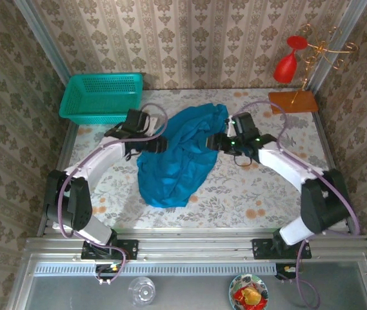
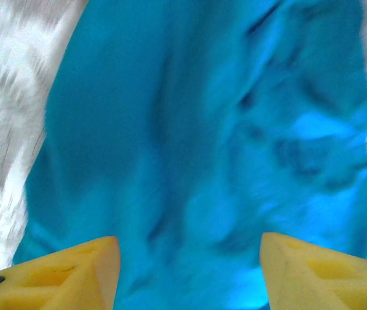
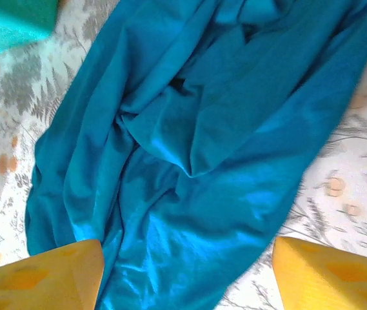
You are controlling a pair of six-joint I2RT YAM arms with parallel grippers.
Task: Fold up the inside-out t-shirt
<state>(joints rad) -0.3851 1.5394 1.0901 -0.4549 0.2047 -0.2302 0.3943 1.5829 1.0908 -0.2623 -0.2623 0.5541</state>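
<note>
Starting with the flowered table (image 1: 260, 187): shut in by patterned wallpaper on the far, left and right sides, bounded by a metal rail (image 1: 196, 248) along the near edge. Open tabletop across the near strip and down the right half.

Next, the t-shirt (image 1: 177, 158): teal-blue, crumpled in a long heap at the table's middle, slanting from far right to near left. Lies on the surface in deep wrinkled folds, with uneven edges all round; near edge well short of the rail. Blurred in the left wrist view.

Then a teal mesh basket (image 1: 99, 97): tucked in the far left corner beside the wall, apart from the t-shirt.

Left gripper (image 1: 156, 146): poised at the t-shirt's left edge, yellow fingers (image 2: 73, 271) spread wide above the cloth, pinching nothing. Right gripper (image 1: 214, 141): at the t-shirt's right edge, facing the other across the heap, fingers (image 3: 48, 274) likewise parted over the cloth, nothing clamped.

Last, at the far right corner: an orange base (image 1: 293, 102) carrying a gold wire rack (image 1: 322, 48), a red glass (image 1: 287, 61) hanging on it, well apart from the t-shirt.
</note>
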